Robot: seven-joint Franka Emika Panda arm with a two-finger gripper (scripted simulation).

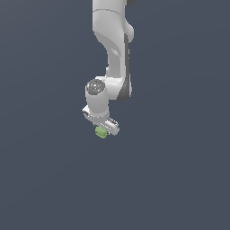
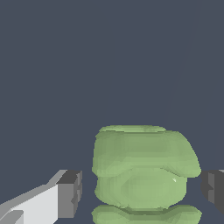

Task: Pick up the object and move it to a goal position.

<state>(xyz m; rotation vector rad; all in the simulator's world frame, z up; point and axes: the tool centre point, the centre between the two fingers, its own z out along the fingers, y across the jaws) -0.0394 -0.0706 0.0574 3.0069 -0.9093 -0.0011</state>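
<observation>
- The white two-fingered hand of the white arm points down over the dark grey-blue table. In the wrist view its two dark grey pads stand apart, one on each side of the thing to be lifted, with a gap of bare table showing on both sides, so the hand is spread wide and holds nothing.
- The small light-green, lumpy, roughly round object with darker green ridges sits between those pads. In the exterior view it shows as a green speck right at the fingertips.
- Whether the object rests on the table or is already off it cannot be told for certain; no shadow or contact line is clear. With the fingers clear of it, I judge it rests on the table.
- No edge or corner of the table is in view, so the spot cannot be placed against them; the object lies just under the hand, near the middle of what the exterior view shows.
- No goal marker can be seen in either view.
- Progress, as a judgement: the approach looks done, the hand straddling the object. Left to do are closing on it, lifting, and carrying it to the goal.
</observation>
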